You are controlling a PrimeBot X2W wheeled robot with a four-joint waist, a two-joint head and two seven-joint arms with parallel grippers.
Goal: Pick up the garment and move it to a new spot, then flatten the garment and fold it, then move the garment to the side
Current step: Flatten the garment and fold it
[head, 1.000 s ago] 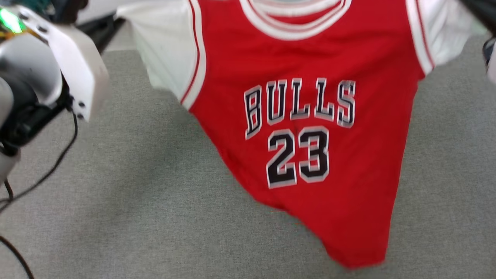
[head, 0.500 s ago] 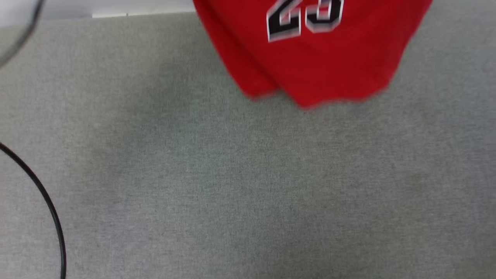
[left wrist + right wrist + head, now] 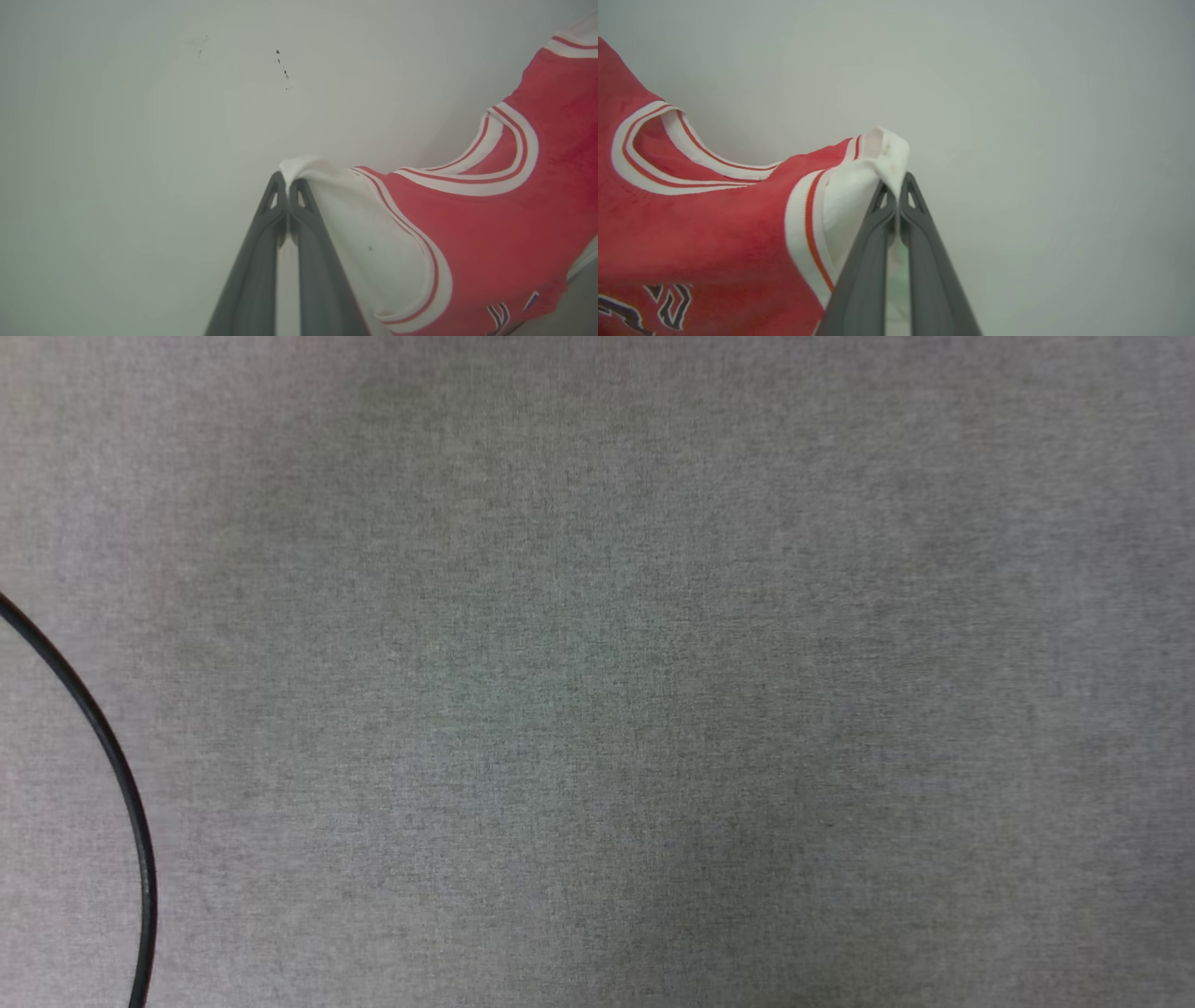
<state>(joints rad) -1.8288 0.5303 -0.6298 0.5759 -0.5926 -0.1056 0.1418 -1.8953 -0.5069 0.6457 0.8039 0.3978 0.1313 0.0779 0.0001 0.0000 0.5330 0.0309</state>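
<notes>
**Asker:** What did your pincers have hold of?

**Me:** Both were pinched tight. At the bottom centre of the left wrist view, my left gripper had its tips clamped on a small bunch of one white sleeve. In the right wrist view, my right gripper nipped the other sleeve's cuff the same way.

**Asker:** And where was the garment itself?

**Me:** The red jersey T-shirt hung in the air between the two grips. It spread to the right of the left wrist frame and filled the left of the right wrist frame. Its striped neck trim sagged in a curve, with a pale wall behind it. I couldn't tell whether the hem touched anything.

**Asker:** So what worried you?

**Me:** Mostly how little cloth I held. Each grip was a thin fold at the very tips, and the fabric looked soft. I judged that a quick swing could tug one sleeve free. The shirt would then dangle from one corner and land crumpled.

**Asker:** Anything else?

**Me:** The slack neckline suggested my grippers weren't pulling the shoulders taut. Laid down like that, it could wrinkle or go down crooked. Farther off, the head view showed the grey fabric surface with a black cable curving through the lower left. If I lowered the shirt toward that side, the hem might drape over the cable and leave a ridge that would spoil the flattening.
</notes>
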